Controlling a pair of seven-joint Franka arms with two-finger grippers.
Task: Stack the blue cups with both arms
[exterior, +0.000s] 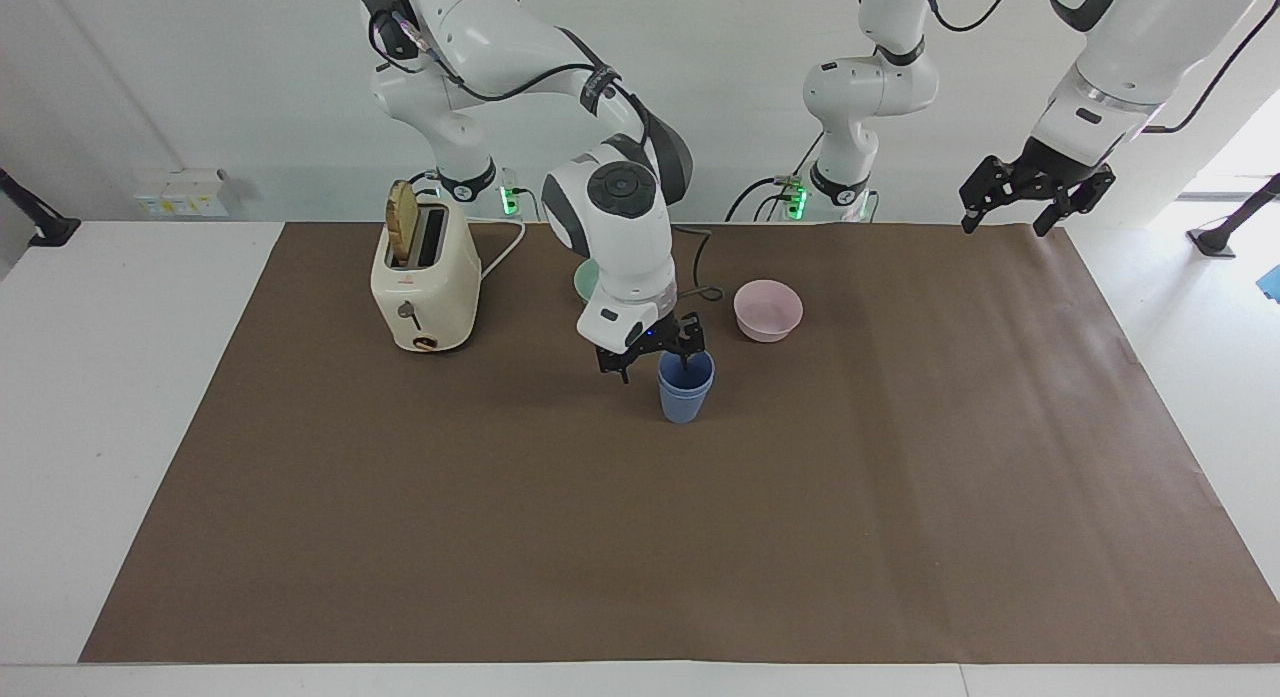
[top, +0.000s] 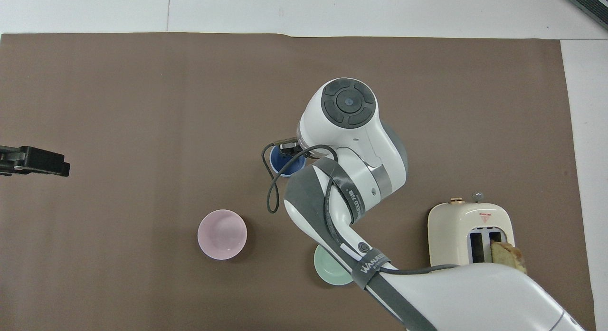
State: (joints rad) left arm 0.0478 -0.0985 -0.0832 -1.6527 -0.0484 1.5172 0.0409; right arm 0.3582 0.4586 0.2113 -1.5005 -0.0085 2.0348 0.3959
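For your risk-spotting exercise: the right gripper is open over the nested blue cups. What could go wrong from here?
1. One finger of the right gripper seems to dip inside the blue cups; lifting off at a slant could snag the rim and tip the stack.
2. Pulling back low toward the robots, the arm might brush the pink bowl or the green bowl.
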